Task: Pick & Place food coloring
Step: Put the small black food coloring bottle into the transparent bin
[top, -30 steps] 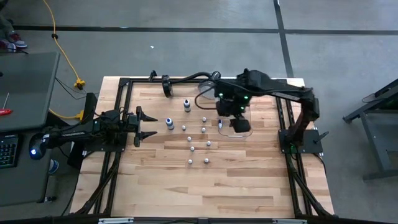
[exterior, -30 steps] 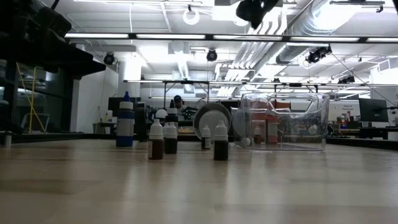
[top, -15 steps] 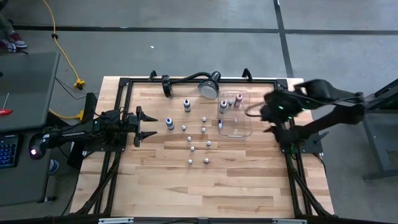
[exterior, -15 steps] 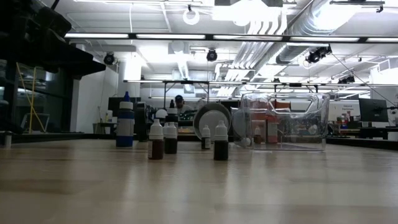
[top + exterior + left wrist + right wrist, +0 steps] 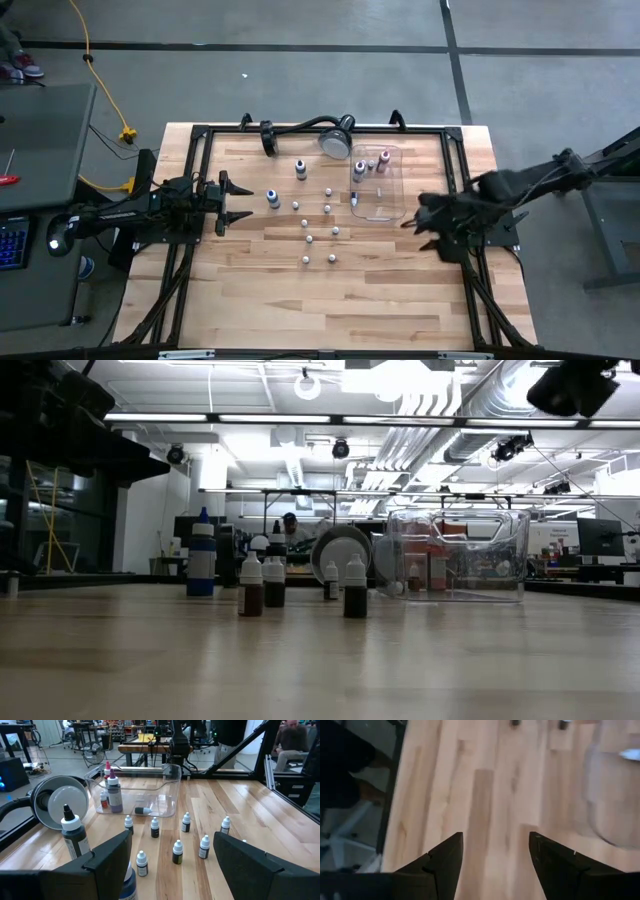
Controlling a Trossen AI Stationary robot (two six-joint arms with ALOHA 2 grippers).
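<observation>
white-capped food coloring bottles upright mid-table, several inside tray

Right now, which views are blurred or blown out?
Right wrist view: smeared, the clear tray only a pale blur past the open right gripper. Low view: ceiling lights glare, dropper bottles backlit and dark. Left wrist and high views: sharp.

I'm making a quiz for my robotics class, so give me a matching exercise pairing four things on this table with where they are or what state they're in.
Things:
1. clear rectangular plastic tray
2. round silver lamp head
3. left gripper
4. right gripper

Places or states:
A. jaws open, empty, at the table's left edge
B. beside the tray, at the table's far edge
C. holds a few dropper bottles
D. jaws open, empty, near the table's right rail

Pairs: 1-C, 2-B, 3-A, 4-D
</observation>
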